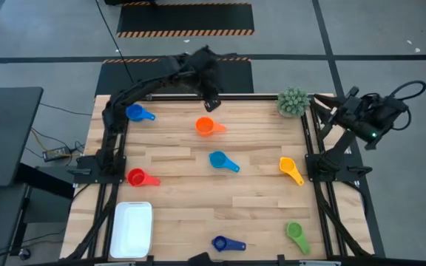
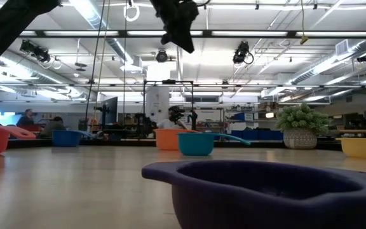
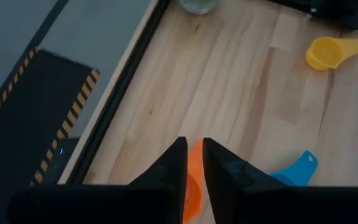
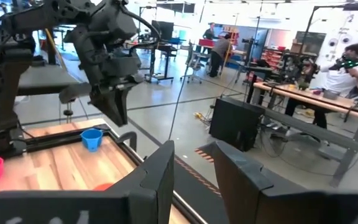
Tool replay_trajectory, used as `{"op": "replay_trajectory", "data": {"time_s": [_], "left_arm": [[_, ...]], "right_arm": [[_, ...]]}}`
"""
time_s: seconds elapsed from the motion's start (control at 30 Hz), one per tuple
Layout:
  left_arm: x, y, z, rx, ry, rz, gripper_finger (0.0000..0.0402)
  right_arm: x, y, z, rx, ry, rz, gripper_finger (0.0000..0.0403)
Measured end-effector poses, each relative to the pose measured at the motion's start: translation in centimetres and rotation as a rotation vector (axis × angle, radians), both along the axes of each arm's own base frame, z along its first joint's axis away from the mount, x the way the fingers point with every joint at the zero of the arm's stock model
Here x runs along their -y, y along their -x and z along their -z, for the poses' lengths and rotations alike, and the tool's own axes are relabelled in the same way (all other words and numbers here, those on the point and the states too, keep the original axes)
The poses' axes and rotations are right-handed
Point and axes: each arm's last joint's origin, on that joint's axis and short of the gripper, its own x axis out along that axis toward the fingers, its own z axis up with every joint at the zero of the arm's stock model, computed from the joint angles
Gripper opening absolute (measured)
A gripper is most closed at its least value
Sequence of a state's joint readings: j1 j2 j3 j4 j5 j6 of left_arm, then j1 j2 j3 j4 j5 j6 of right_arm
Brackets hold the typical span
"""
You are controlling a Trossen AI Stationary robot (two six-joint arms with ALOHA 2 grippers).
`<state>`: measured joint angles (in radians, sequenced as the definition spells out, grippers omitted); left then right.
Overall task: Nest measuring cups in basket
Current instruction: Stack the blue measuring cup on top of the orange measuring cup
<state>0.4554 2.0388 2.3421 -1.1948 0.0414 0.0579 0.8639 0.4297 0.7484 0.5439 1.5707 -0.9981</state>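
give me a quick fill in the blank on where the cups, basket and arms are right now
1. The left gripper hovers above the ____ measuring cup.
2. The white basket holds ____ cups.
3. The potted plant stands at the table's far corner on the ____ arm's side.
4. The right gripper is off the table, and its fingers are ____.

Missing words: orange; no; right; open

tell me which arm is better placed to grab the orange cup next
Left. The left gripper hangs above the table's far edge right by the orange cup, fingers nearly closed. The right gripper waits off the table's right edge.
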Motion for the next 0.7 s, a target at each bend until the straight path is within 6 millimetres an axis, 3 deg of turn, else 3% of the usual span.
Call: {"op": "replay_trajectory", "data": {"time_s": [0.17, 0.47, 0.57, 0.7], "left_arm": [[-0.1, 3.0, -3.3, 0.091, -0.006, 0.006, 0.0057], [1.7, 8.8, -8.4, 0.208, -0.051, 0.096, 0.0057], [2.0, 11.0, -9.2, 0.182, -0.053, 0.085, 0.0057], [2.1, 13.0, -8.5, 0.114, -0.011, 0.048, 0.0057]], "right_arm": [[-1.0, -1.1, -0.3, -0.031, 0.036, 0.041, 0.0118], [-1.4, -3.0, -0.1, -0.008, 0.008, 0.193, 0.0118], [-1.9, -4.3, 0.3, -0.045, 0.041, 0.234, 0.0118], [-2.4, -6.2, 0.5, -0.075, 0.065, 0.303, 0.0118]]}}
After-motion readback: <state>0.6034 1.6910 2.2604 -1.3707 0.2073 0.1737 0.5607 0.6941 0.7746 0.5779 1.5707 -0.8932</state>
